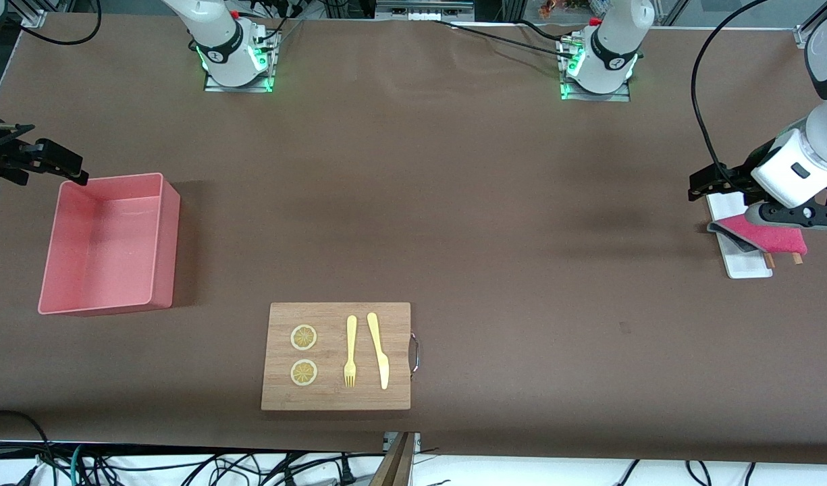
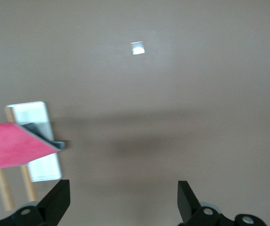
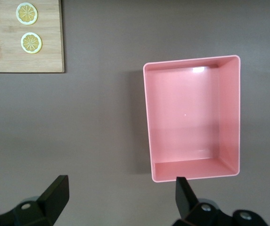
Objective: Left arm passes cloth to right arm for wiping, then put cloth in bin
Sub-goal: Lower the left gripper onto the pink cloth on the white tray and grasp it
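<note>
Left gripper (image 1: pixel 707 183): at the left arm's end of the table, above the white flat tray (image 1: pixel 746 264), fingers (image 2: pixel 54 202) spread wide with nothing between them, touching nothing. Cloth (image 1: pixel 769 237): crimson-pink with a grey edge, draped over two thin wooden sticks (image 1: pixel 797 258) that lie alongside the tray, one corner folded so the grey underside shows (image 2: pixel 40 133); it sits just beside the left gripper, not in its grasp. Right gripper (image 1: pixel 62 167): at the right arm's end of the table, hovering by the bin's corner farthest from the front camera, fingers (image 3: pixel 54 197) parted wide and empty; this arm waits. Bin (image 1: pixel 163 243): pink, low-walled, nothing visible inside. Wooden board (image 1: pixel 335 398): near the table's front edge, between the two ends, metal handle (image 1: pixel 414 353) toward the left arm's end; on it two lemon slices (image 1: pixel 304 337), a yellow fork (image 1: pixel 350 351) and a yellow knife (image 1: pixel 379 349), side by side and apart.
</note>
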Controlling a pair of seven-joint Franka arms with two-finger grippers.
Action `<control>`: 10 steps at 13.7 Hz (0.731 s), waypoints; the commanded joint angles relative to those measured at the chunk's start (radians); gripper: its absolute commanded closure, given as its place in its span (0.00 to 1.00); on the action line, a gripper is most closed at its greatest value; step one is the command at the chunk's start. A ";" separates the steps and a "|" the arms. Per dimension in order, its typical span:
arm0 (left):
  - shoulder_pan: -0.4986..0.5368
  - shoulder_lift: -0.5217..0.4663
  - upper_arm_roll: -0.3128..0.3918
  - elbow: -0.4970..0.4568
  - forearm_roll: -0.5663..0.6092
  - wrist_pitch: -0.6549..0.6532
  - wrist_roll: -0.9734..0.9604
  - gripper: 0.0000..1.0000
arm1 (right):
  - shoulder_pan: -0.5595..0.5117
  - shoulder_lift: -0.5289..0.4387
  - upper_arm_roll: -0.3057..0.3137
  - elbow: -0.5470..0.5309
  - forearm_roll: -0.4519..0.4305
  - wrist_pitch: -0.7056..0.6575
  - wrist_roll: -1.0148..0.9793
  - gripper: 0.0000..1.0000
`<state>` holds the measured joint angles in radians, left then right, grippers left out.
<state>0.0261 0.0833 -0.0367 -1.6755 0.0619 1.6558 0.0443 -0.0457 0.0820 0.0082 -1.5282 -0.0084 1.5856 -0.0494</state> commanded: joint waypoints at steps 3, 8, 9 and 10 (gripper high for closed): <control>0.001 0.021 -0.005 0.020 0.041 -0.019 0.031 0.00 | 0.004 0.010 -0.007 0.028 -0.001 -0.009 -0.015 0.00; 0.124 0.142 0.000 0.008 0.027 0.007 0.524 0.00 | 0.004 0.012 -0.007 0.029 -0.002 -0.007 -0.015 0.00; 0.149 0.165 0.000 -0.003 0.032 0.043 0.617 0.00 | 0.004 0.010 -0.007 0.028 -0.001 -0.007 -0.015 0.00; 0.178 0.177 0.001 -0.038 0.032 0.094 0.708 0.00 | 0.004 0.010 -0.007 0.029 -0.002 -0.007 -0.015 0.00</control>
<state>0.1591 0.2205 -0.0320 -1.6883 0.0856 1.6887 0.5881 -0.0459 0.0823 0.0078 -1.5264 -0.0084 1.5856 -0.0494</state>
